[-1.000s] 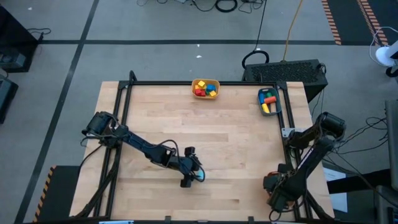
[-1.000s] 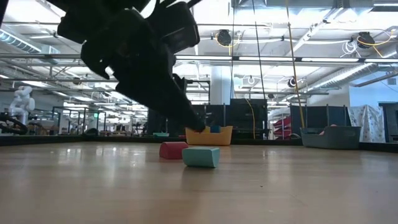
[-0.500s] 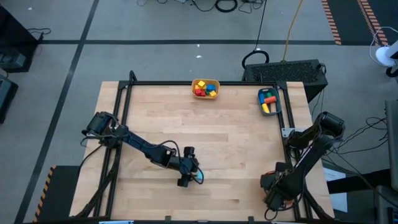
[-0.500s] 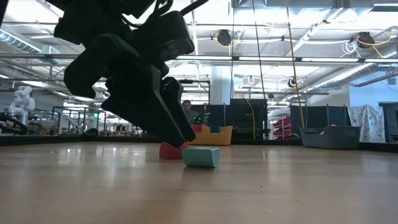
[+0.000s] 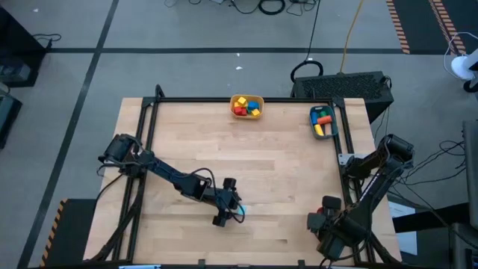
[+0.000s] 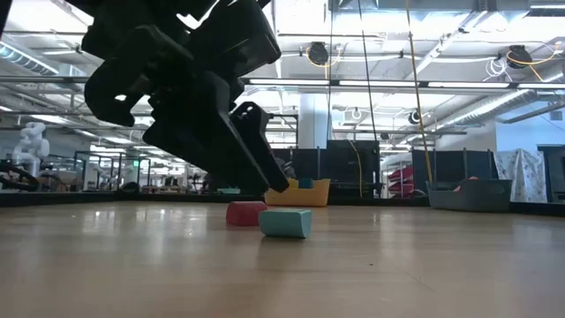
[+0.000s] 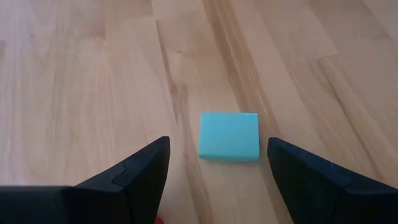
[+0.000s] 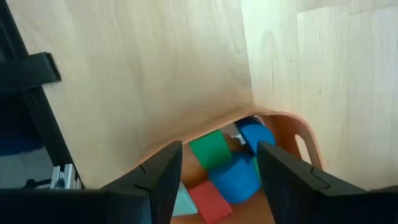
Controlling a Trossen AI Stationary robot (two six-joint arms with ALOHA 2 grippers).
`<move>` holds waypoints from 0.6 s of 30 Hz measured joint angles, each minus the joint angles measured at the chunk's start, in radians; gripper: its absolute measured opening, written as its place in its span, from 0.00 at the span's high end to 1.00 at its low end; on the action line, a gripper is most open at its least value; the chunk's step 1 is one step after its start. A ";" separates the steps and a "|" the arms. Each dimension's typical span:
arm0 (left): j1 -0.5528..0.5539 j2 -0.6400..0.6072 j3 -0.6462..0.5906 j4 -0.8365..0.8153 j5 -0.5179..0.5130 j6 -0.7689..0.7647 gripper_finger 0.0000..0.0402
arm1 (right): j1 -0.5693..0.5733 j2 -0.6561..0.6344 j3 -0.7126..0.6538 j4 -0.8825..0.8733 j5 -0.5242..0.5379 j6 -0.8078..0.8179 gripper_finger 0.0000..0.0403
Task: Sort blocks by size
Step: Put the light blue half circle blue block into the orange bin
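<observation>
A cyan block (image 7: pixel 229 135) lies flat on the table near its front middle; it also shows in the low view (image 6: pixel 284 223) and the high view (image 5: pixel 240 213). A red block (image 6: pixel 245 213) lies just behind it. My left gripper (image 7: pixel 217 140) is open and empty, raised above the two blocks (image 5: pixel 222 214), one finger to either side of the cyan block in its wrist view. My right gripper (image 8: pixel 219 146) is open and empty at the table's near right corner (image 5: pixel 323 220), above an orange bin (image 8: pixel 305 134) that holds green, blue, red and cyan blocks.
A yellow bin (image 5: pixel 246 105) with red, yellow and blue blocks stands at the far edge's middle. A teal bin (image 5: pixel 323 119) with several blocks stands at the far right. Bare wood lies between the bins and the two loose blocks.
My left gripper has barely moved, staying open; both blocks lie where they were. My right arm has shifted a little toward the table's left at the near right corner.
</observation>
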 joint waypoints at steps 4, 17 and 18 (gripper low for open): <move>-0.004 0.000 0.000 0.012 0.002 -0.003 0.32 | 0.000 0.000 0.000 0.009 0.010 0.002 0.52; -0.028 0.000 -0.037 0.125 -0.021 -0.003 0.32 | -0.017 0.000 0.000 0.067 0.080 0.003 0.52; -0.028 0.000 -0.041 0.126 -0.031 -0.003 0.32 | -0.019 0.000 0.000 0.068 0.080 0.003 0.52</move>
